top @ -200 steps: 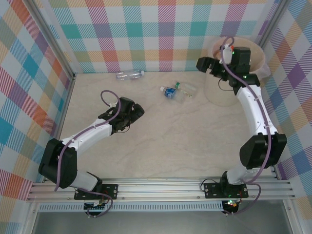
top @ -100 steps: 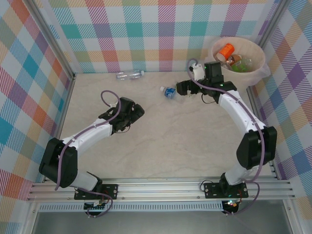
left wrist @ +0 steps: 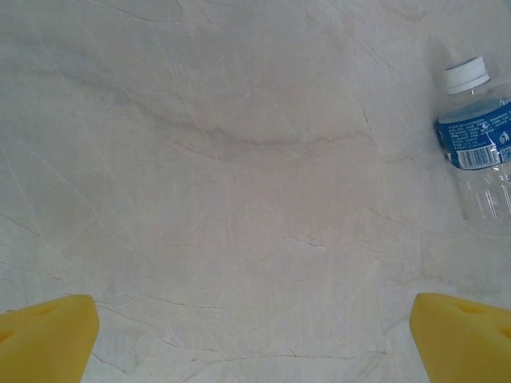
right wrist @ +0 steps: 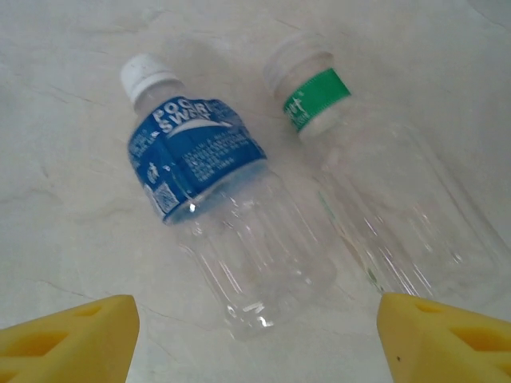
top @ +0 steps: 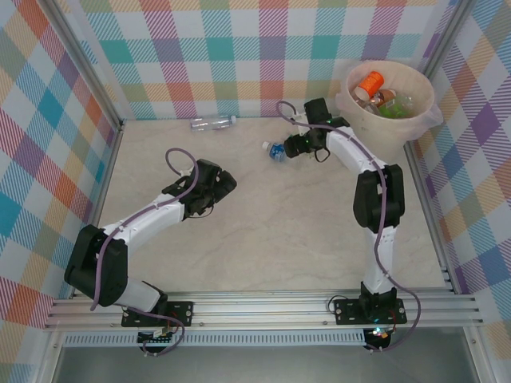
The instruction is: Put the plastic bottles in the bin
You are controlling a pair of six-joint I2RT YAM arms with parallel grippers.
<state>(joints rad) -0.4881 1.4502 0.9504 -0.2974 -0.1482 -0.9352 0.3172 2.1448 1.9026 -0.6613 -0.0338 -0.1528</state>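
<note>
**Right arm swung from bin to the table bottles**

Right gripper (top: 297,146) has left its earlier place over the bin (top: 413,78) and now hangs low above the table (top: 279,231), its yellow fingers (right wrist: 72,335) spread and touching nothing. Two plastic bottles lie side by side just ahead of it: a blue-labelled bottle (right wrist: 215,207) with a white cap and, to its right, a green-banded bottle (right wrist: 375,199). A third, clear bottle (top: 214,122) lies well off to this gripper's side, against the far wall. Several more bottles rest in the bin behind it; their exact count cannot be told. The left gripper (top: 222,183) is unmoved, jaws wide apart, with the blue-labelled bottle ahead to its right. The table is cream marble-patterned; pastel plaid walls (top: 239,56) enclose it.
</note>
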